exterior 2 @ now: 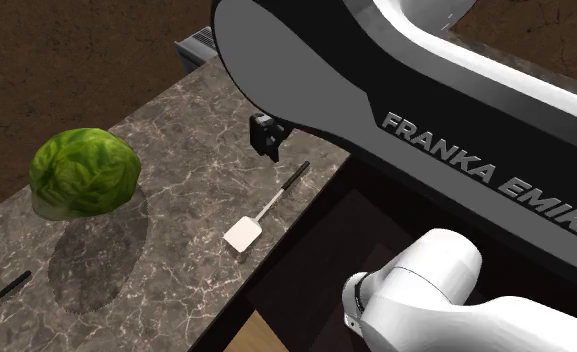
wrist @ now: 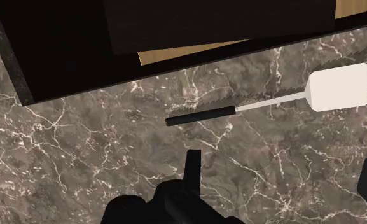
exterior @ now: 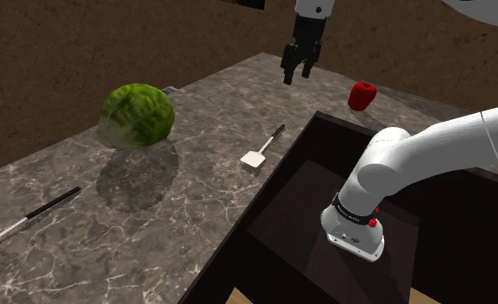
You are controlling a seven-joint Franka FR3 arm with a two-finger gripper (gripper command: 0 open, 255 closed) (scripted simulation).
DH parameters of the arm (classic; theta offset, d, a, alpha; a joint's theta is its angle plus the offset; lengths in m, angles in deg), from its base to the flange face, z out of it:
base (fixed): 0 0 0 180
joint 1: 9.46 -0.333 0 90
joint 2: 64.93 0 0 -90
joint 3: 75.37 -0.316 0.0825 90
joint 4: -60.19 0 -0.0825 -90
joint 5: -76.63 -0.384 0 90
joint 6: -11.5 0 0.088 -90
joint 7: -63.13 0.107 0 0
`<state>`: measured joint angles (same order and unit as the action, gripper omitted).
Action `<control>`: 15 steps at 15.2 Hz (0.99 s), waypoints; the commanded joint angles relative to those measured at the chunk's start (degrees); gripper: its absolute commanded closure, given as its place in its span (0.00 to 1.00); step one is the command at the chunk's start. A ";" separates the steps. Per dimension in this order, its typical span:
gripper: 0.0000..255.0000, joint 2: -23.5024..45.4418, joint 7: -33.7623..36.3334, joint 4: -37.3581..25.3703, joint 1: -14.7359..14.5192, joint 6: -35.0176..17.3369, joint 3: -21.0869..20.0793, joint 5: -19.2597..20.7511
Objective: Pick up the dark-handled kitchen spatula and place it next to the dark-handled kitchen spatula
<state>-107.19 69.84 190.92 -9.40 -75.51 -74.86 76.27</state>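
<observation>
The hand [exterior: 297, 76] hangs high over the bench [exterior: 195, 203], fingers [wrist: 191, 167] wide, holding nothing; the spatula [exterior: 267, 145] lies flat near the bench's edge, well below the hand; I'd turn the wrist so the 2 fingers straddle its dark handle [wrist: 201, 116] crosswise, then descend squarely.

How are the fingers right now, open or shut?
Open. The two black fingers stand well apart over the counter, clasping nothing; the spatula lies flat beyond them, untouched.
</observation>
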 commanded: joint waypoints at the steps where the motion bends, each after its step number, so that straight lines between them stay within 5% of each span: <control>1: 0.00 0.00 0.00 0.00 0.00 0.00 0.00 0.00; 8: 0.00 -3.58 35.82 14.65 9.53 -13.35 -12.04 -6.81; 15: 0.00 0.61 71.70 22.75 19.06 -27.56 -26.67 -14.25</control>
<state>-107.51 135.53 212.51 8.10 -100.61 -99.33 63.08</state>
